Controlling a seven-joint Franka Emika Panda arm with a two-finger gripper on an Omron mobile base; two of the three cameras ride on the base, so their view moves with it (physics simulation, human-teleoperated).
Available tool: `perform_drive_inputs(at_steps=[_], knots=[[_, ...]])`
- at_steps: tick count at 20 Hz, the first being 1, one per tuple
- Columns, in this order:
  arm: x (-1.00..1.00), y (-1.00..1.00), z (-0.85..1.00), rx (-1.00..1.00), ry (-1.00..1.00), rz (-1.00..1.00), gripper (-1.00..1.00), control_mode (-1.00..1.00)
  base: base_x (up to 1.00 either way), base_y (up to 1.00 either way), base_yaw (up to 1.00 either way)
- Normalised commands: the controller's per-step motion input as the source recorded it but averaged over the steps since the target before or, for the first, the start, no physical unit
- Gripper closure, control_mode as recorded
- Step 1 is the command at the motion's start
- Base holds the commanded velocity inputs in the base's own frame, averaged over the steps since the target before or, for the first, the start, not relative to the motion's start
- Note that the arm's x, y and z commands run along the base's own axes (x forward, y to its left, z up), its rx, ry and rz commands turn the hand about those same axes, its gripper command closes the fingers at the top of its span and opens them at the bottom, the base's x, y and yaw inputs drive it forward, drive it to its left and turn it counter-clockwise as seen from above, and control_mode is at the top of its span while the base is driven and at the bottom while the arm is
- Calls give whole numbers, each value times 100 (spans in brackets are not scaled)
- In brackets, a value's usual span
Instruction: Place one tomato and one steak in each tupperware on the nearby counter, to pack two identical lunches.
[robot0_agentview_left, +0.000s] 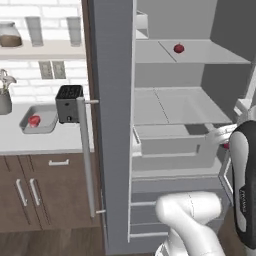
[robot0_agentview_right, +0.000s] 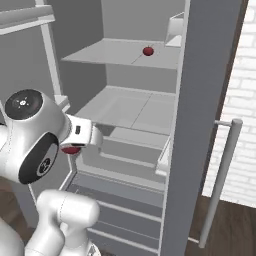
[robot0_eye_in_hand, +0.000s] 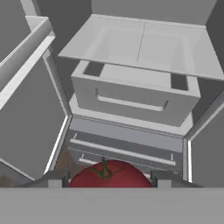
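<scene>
the gripper (robot0_eye_in_hand: 109, 178) is closed on a tomato (robot0_eye_in_hand: 109, 175), held in front of the open fridge (robot0_agentview_left: 117, 100) by its drawer (robot0_eye_in_hand: 133, 98). a second tomato (robot0_agentview_left: 178, 48) sits on the top shelf's middle. on the counter (robot0_agentview_left: 45, 142), a tray (robot0_agentview_left: 27, 129) near the toaster (robot0_agentview_left: 69, 102) holds something red. no lunch looks complete yet; most packing remains.

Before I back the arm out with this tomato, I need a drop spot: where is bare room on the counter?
The counter is bare along its front edge, ahead of the tray and toaster. It is crowded at the back, where the tray already holding a steak sits between the toaster and a metal jug.
</scene>
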Motion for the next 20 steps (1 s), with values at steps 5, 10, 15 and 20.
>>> perform_drive_inputs(at_steps=[5,10,15,20], knots=[[0,0,0,0,0,0,100,100,-55,30,36],[0,0,0,0,0,0,100,100,0,54,83],[0,0,0,0,0,0,100,100,0,50,87],[0,0,0,0,0,0,100,100,0,56,84]])
